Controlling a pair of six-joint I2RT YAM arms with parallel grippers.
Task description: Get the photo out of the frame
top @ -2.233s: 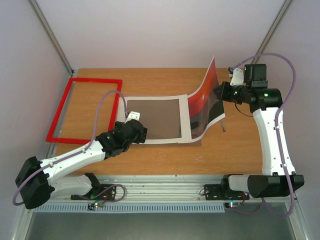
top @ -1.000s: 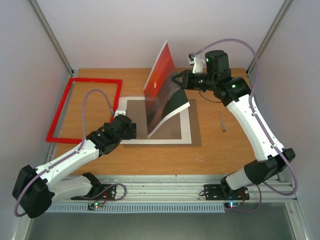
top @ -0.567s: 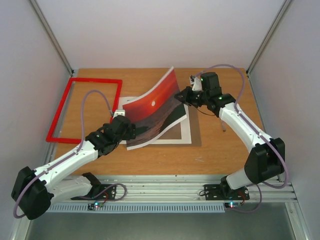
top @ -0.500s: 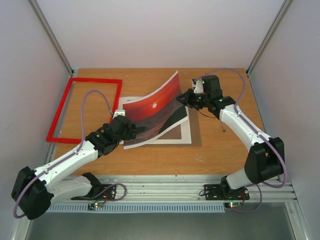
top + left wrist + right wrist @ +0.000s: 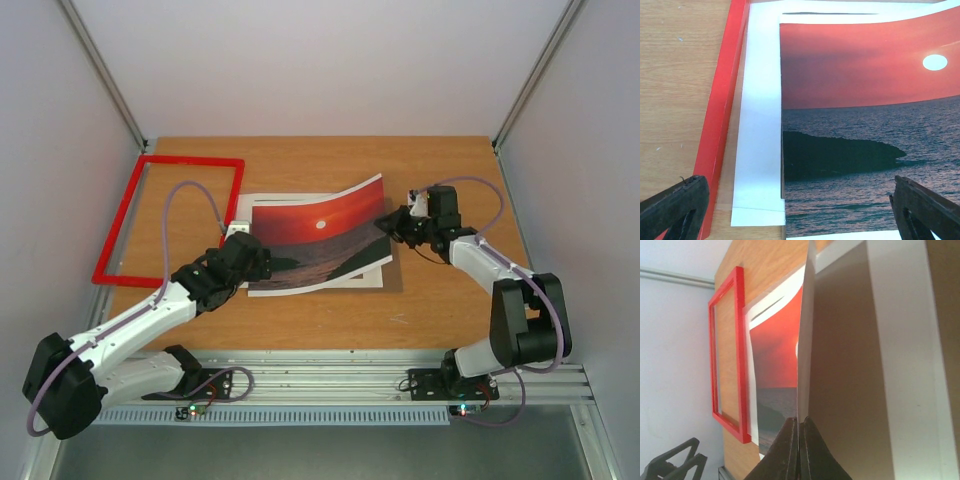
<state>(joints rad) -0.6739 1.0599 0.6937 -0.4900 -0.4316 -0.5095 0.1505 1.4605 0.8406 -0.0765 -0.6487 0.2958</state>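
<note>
The photo (image 5: pixel 315 245), a sunset print, lies face up and nearly flat on a white mat and brown board in mid-table. Its right edge curls up. My right gripper (image 5: pixel 393 222) is shut on that raised edge; in the right wrist view the fingers (image 5: pixel 792 440) pinch the sheet (image 5: pixel 775 355) edge-on. The red frame (image 5: pixel 120 225) lies empty at the far left, apart from the print. My left gripper (image 5: pixel 243 250) hovers open over the mat's left edge; in the left wrist view (image 5: pixel 799 182) the photo (image 5: pixel 860 125) lies below, with the frame (image 5: pixel 720 115) beside it.
The white mat (image 5: pixel 372 281) and brown backing board (image 5: pixel 855 365) lie under the print. The mat's left strip (image 5: pixel 760 125) nearly touches the frame. Bare wooden table (image 5: pixel 300 320) lies near and far. Metal posts (image 5: pixel 100 70) and walls bound the back.
My right gripper has swung the photo over from the right and lowered it onto the mat. My left gripper drew back a little and then stayed still.
</note>
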